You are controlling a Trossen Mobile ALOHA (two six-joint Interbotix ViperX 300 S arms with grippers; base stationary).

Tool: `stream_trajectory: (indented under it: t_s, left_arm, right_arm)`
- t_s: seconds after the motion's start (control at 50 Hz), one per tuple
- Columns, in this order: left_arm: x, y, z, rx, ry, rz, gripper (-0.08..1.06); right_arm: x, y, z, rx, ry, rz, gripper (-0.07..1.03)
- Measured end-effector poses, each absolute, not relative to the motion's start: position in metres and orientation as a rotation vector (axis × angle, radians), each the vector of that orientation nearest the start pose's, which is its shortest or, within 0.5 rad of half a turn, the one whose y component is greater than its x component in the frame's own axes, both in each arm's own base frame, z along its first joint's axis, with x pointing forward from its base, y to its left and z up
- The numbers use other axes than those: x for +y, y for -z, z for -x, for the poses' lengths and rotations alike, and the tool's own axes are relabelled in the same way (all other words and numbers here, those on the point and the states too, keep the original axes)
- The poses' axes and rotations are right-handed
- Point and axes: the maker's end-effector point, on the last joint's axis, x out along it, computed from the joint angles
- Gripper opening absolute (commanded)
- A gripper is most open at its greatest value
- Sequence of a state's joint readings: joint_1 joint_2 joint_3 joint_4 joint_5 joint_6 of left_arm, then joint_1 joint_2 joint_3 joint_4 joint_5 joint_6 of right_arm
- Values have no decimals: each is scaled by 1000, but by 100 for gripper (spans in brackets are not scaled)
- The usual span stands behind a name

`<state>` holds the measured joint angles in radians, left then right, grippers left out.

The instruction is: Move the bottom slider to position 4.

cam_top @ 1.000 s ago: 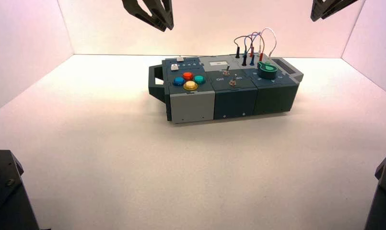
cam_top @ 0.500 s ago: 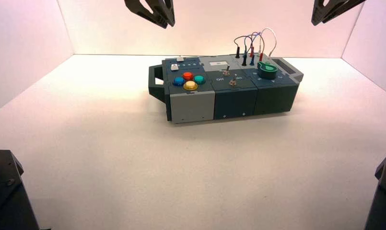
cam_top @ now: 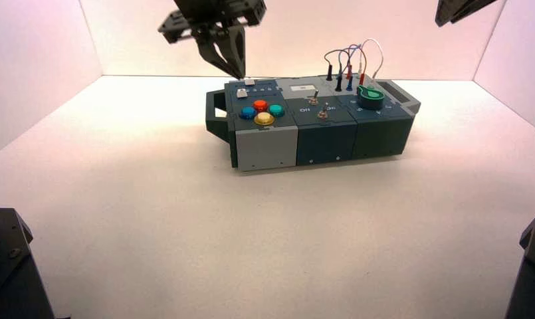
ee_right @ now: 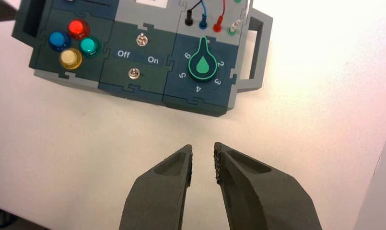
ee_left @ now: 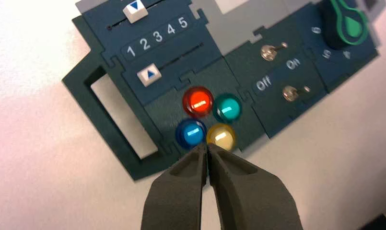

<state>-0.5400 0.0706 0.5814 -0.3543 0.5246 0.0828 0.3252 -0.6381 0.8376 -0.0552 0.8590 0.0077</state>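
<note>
While the small white rectangular knob of the bottom slider [ee_left: 149, 74] sits beside the numeral 1, at the low end of its dark track, the black two-fingered left gripper [cam_top: 238, 75] hangs above the rear of the box's left end, its tips together and nothing between them. The step in hand appears to be the approach. The next move calls for lowering the closed tips beside the knob, then pushing it along the slot towards the white printed numeral 4 [ee_left: 171, 29]. The right gripper [ee_right: 203, 146] is parked, apart from the box.
</note>
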Motion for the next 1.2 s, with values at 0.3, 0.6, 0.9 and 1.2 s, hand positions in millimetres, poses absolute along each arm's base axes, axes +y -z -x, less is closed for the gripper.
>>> stream_trajectory:
  t_s: [0.3,0.6,0.9,1.2]
  left_arm:
    - [-217,-73,-353,1203,445,10,-3]
    - [-205,-47,-374,1256,407,1,-3]
    - [-209,-27,-377,1305,412,-17,-3]
    - [-211,-26,-386,1299,416,-19,-3]
  right_arm:
    - [74,-193,-236,1047,-277,200,27]
    - [76,-193,-235,1050,-282,188,27]
    - [76,-196,-234,1045,-282,183,27]
    - [76,-198,-233,1036,-284,178,27]
